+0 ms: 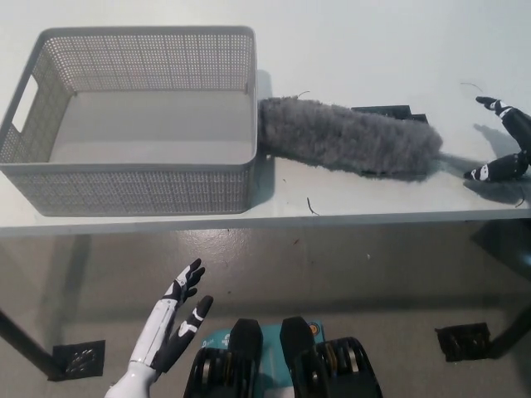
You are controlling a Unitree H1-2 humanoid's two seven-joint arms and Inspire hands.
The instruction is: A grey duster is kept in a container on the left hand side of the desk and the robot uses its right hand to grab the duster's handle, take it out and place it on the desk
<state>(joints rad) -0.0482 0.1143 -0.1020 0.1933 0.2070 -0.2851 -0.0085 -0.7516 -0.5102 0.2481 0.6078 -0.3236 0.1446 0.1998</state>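
Fingers (491, 104) of our right hand (518, 133) are spread apart, gripping nothing, at the desk's (373, 209) right edge. We see the grey duster (348, 137) lying flat on the desk, its fluffy end against the container's (133, 189) right wall. Our left hand (176, 319) is held in front of the desk, fingers splayed.

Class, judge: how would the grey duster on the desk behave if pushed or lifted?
Probably light for its size: the duster is mostly fluffy pile. Pushed, that pile would likely squash and drag on the desk, not slide. Lying flat, it should hardly roll.
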